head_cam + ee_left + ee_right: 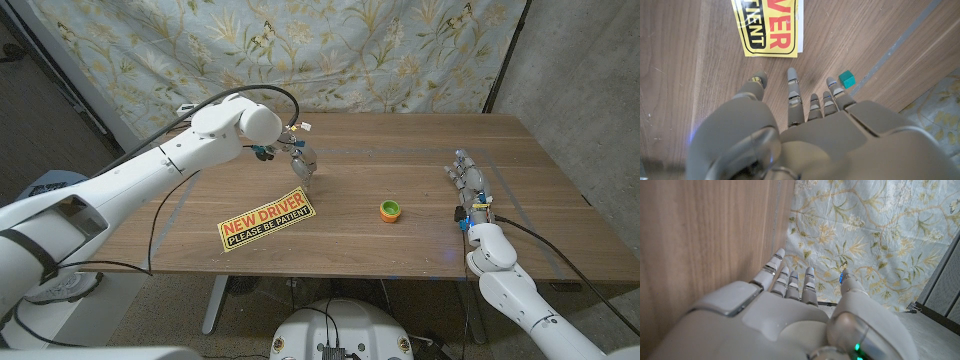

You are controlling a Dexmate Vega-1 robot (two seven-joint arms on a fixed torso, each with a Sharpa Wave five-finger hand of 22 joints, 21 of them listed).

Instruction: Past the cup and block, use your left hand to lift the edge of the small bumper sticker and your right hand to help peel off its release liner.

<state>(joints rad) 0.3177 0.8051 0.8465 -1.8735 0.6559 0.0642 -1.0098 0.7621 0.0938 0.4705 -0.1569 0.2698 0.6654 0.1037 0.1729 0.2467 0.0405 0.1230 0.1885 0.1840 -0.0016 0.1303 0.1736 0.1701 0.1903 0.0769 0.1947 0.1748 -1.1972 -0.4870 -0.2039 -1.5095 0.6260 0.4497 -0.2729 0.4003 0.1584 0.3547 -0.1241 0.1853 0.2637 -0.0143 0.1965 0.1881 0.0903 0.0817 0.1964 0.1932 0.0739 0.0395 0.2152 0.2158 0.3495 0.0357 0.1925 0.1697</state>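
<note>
arms (140, 170): white shells | hands (805, 130): grey | cables: black, seemingly

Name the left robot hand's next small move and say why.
Probably lower the left robot hand toward the near edge of the yellow rectangular NEW DRIVER bumper sticker. The robot hand hovers open just beyond the sticker, fingertips short of its edge, which lies flat on the wooden table.

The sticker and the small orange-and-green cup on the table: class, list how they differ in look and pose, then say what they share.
1. The sticker is a flat yellow rectangle with red and black lettering; the cup is a small round thing, orange with a green inside.
2. The sticker lies at an angle to the table's edge; the cup stands upright.
3. The sticker lies near the left robot hand; the cup lies between both hands.

Shared: both rest on the table, untouched.
</note>
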